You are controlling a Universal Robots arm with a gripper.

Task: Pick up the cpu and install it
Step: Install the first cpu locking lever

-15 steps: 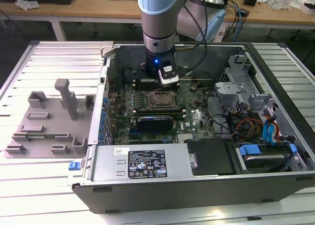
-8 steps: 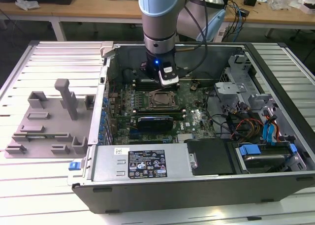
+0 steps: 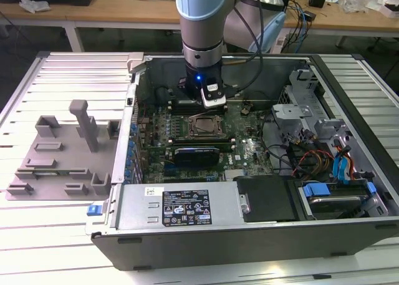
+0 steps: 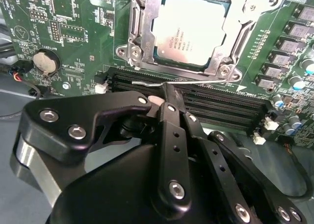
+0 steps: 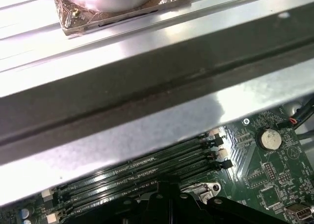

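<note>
The cpu (image 4: 191, 30), a pale silver square, lies flat in the metal-framed socket (image 4: 140, 35) on the green motherboard. In the exterior view the socket (image 3: 203, 126) is in the middle of the open computer case, and my gripper (image 3: 211, 103) hangs just behind it over the memory slots. In the second wrist view my gripper (image 4: 165, 90) has its black fingers (image 4: 169, 116) drawn together with nothing between them. Their tips sit at the thin wire lever (image 4: 196, 82) that runs along the socket's edge. I cannot tell whether they touch it. The gripper's black body (image 5: 162, 207) also rises over the memory slots (image 5: 147, 167).
The case's metal wall (image 5: 147, 87) runs close behind the gripper. A grey plastic fixture (image 3: 62, 151) with upright blocks lies on the slatted table at the exterior view's left. Drive bays and cables (image 3: 324, 160) crowd the case's right side. A coin battery (image 4: 45, 62) sits beside the socket.
</note>
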